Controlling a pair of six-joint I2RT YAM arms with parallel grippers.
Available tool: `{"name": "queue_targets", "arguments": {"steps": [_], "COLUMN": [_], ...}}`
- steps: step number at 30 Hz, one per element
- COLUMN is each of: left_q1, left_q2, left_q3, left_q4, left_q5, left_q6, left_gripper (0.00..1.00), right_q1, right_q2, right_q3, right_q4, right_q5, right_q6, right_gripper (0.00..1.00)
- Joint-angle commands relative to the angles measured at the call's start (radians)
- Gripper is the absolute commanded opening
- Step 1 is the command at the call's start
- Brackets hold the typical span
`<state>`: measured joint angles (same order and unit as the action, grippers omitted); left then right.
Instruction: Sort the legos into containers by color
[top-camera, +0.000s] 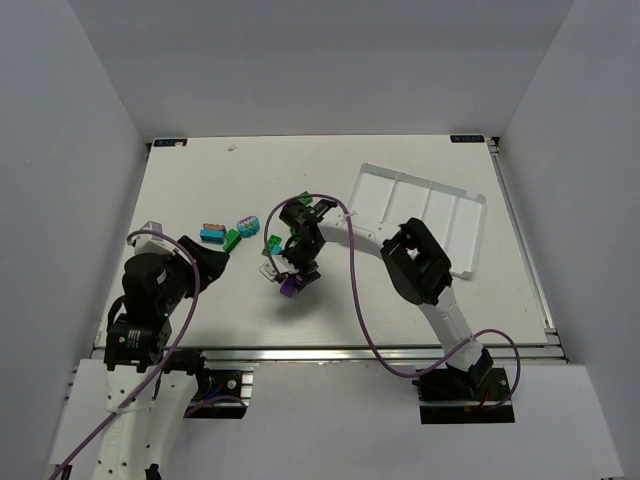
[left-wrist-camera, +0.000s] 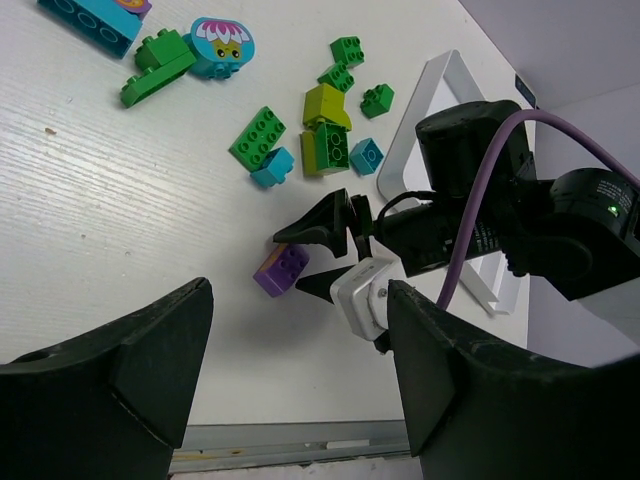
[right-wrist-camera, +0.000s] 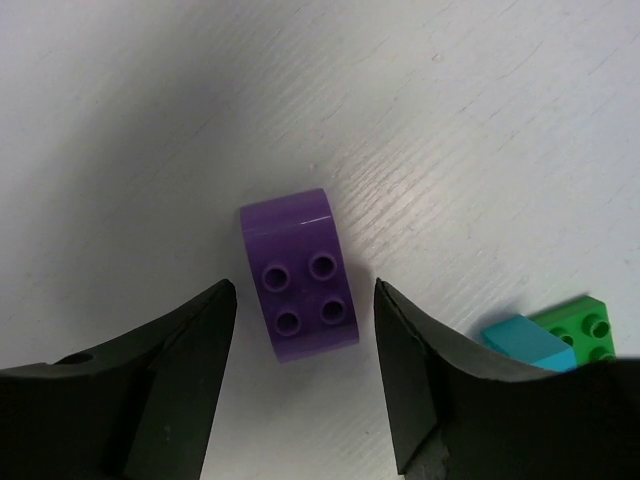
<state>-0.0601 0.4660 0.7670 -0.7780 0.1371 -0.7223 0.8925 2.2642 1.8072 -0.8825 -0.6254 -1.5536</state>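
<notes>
left gripper (left-wrist-camera: 300, 310): fingers apart, near-left of the small purple studded plastic brick (right-wrist-camera: 298, 278) | right gripper (right-wrist-camera: 304, 292): fingers spread either side of that brick, clear of it, studs up on white table (top-camera: 200, 180) | green, teal and yellow-green plastic bricks (left-wrist-camera: 320, 130): loose, just beyond it | shallow white three-compartment plastic tray (top-camera: 455, 230): far right of it

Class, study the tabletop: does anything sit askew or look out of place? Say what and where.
The white tray at the far right lies skewed, not square to the table. One teal brick carries a printed flower with a face, unlike the plain bricks around it.
</notes>
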Motion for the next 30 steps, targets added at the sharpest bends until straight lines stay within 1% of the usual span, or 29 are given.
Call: {"name": "queue_targets", "arguments": {"steps": [1, 2, 4, 7, 8, 10, 11, 13, 14, 15, 18, 19, 20, 21, 22, 23, 24, 26, 28, 30], "left_q1": [0.002, 0.002, 0.002, 0.002, 0.002, 0.002, 0.002, 0.002, 0.002, 0.002, 0.002, 0.002, 0.002, 0.002, 0.002, 0.002, 0.002, 0.002, 0.002, 0.002], "left_q2": [0.006, 0.005, -0.003, -0.012, -0.013, -0.017, -0.015, -0.017, -0.02, -0.021, -0.015, -0.009, -0.004, 0.011, 0.02, 0.028, 0.045, 0.06, 0.078, 0.088], "left_q3": [0.009, 0.006, -0.009, -0.035, -0.043, -0.07, -0.08, -0.123, -0.141, -0.158, -0.224, -0.235, -0.251, -0.258, -0.262, -0.264, -0.264, -0.262, -0.261, -0.264], "left_q4": [0.019, 0.025, 0.037, 0.062, 0.08, 0.1, 0.121, 0.149, 0.181, 0.2, 0.273, 0.29, 0.319, 0.33, 0.338, 0.347, 0.348, 0.356, 0.362, 0.373], "left_q5": [-0.008, -0.004, 0.004, 0.022, 0.027, 0.047, 0.058, 0.09, 0.099, 0.11, 0.153, 0.171, 0.18, 0.188, 0.2, 0.203, 0.205, 0.213, 0.216, 0.222], "left_q6": [-0.002, -0.008, -0.017, -0.037, -0.048, -0.058, -0.071, -0.084, -0.103, -0.114, -0.154, -0.163, -0.172, -0.175, -0.174, -0.167, -0.161, -0.148, -0.141, -0.14], "left_gripper": [0.8, 0.8, 0.79, 0.78, 0.77, 0.75, 0.73, 0.68, 0.66, 0.63, 0.57, 0.54, 0.53, 0.52, 0.51, 0.51, 0.51, 0.51, 0.52, 0.53], "right_q1": [0.006, 0.006, 0.006, 0.006, 0.006, 0.002, -0.004, -0.032, -0.046, -0.059, -0.13, -0.171, -0.194, -0.22, -0.278, -0.308, -0.37, -0.437, -0.518, -0.559], "right_q2": [0.023, 0.029, 0.031, 0.006, -0.018, -0.044, -0.083, -0.133, -0.193, -0.227, -0.356, -0.418, -0.445, -0.471, -0.512, -0.525, -0.537, -0.552, -0.543, -0.497], "right_q3": [0.024, 0.024, 0.012, -0.032, -0.045, -0.055, -0.055, -0.06, -0.077, -0.089, -0.161, -0.184, -0.21, -0.256, -0.276, -0.295, -0.325, -0.347, -0.345, -0.318], "right_q4": [-0.033, -0.047, -0.084, -0.081, -0.073, -0.061, -0.061, -0.033, -0.015, 0.009, 0.095, 0.124, 0.19, 0.218, 0.249, 0.275, 0.318, 0.358, 0.408, 0.428], "right_q5": [0.012, 0.015, 0.019, 0.02, 0.02, 0.009, 0.0, -0.033, -0.04, -0.043, -0.016, 0.024, 0.051, 0.094, 0.124, 0.157, 0.208, 0.242, 0.286, 0.29], "right_q6": [-0.008, -0.016, -0.019, -0.008, 0.018, 0.064, 0.129, 0.238, 0.3, 0.44, 0.623, 0.738, 0.795, 0.838, 0.94, 0.987, 1.022, 1.116, 1.164, 1.187], "right_gripper": [0.62, 0.58, 0.53, 0.44, 0.33, 0.18, 0.07, 0.01, 0.0, 0.0, 0.0, 0.0, 0.0, 0.0, 0.0, 0.0, 0.0, 0.0, 0.0, 0.01]}}
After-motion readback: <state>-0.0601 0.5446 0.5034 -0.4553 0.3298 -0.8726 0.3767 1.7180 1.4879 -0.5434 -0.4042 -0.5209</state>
